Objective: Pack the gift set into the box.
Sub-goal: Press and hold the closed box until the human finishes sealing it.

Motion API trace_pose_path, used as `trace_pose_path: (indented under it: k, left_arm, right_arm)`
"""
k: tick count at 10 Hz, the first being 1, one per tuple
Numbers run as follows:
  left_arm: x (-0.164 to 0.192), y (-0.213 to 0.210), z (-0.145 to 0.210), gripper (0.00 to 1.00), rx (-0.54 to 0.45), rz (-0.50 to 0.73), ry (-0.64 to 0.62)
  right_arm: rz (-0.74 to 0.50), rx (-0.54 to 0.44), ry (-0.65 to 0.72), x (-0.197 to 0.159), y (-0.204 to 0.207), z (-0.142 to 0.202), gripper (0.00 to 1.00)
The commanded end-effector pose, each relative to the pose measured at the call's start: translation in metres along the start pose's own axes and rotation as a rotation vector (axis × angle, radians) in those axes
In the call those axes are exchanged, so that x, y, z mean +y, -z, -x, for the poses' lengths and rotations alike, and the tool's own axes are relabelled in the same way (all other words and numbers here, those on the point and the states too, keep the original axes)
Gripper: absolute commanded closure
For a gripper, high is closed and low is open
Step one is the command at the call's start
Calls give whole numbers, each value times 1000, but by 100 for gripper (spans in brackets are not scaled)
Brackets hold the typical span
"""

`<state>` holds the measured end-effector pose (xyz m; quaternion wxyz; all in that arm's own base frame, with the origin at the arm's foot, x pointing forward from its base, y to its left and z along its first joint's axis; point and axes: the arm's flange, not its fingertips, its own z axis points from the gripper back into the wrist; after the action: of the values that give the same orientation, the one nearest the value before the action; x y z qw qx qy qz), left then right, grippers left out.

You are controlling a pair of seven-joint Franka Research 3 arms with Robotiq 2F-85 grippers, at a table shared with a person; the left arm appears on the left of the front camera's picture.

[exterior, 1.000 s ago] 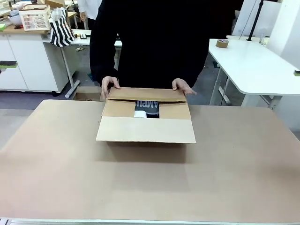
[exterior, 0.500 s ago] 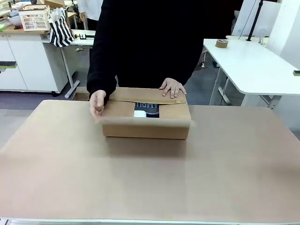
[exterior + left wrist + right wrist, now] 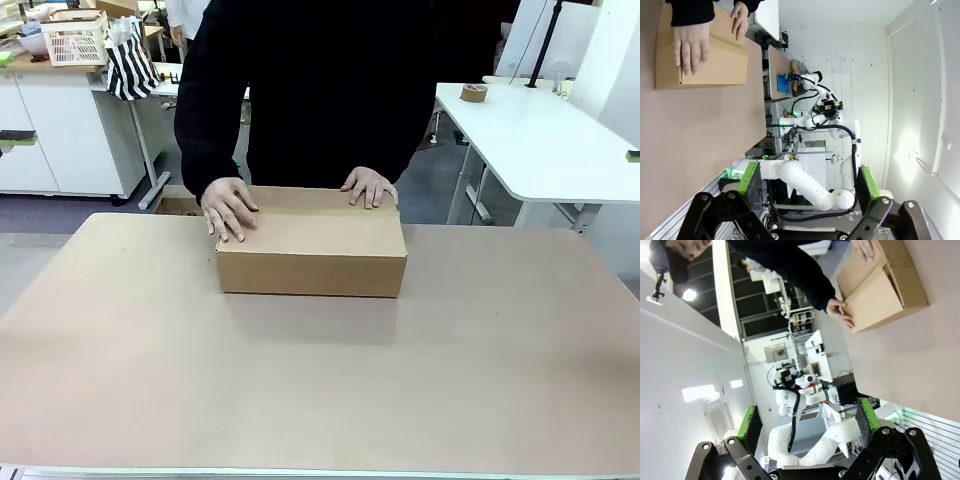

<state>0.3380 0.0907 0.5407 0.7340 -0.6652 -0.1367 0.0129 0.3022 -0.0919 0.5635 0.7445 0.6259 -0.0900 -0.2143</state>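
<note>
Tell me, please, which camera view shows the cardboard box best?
The front view: the box sits whole and upright, flaps shut. The left wrist view shows it sideways in a corner, cut by the picture's edge; the right wrist view shows it tilted and likewise cropped.

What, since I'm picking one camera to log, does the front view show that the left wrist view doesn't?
Front view: a white lattice plastic basket and a black-and-white striped bag behind the person, plus a tape roll on a white side table. Left wrist view: the left claw, open. Both: the closed brown cardboard box with the person's hands on top.
</note>
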Motion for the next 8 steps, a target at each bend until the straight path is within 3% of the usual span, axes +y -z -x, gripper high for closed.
trace_pose_path:
  k: [1, 8]
  left_arm:
    - [1, 0, 3, 0, 1, 21, 25]
    - [1, 0, 3, 0, 1, 21, 25]
  right_arm:
    - [-20, 4, -30, 2, 2, -2, 0]
    - [-20, 4, -30, 2, 2, -2, 0]
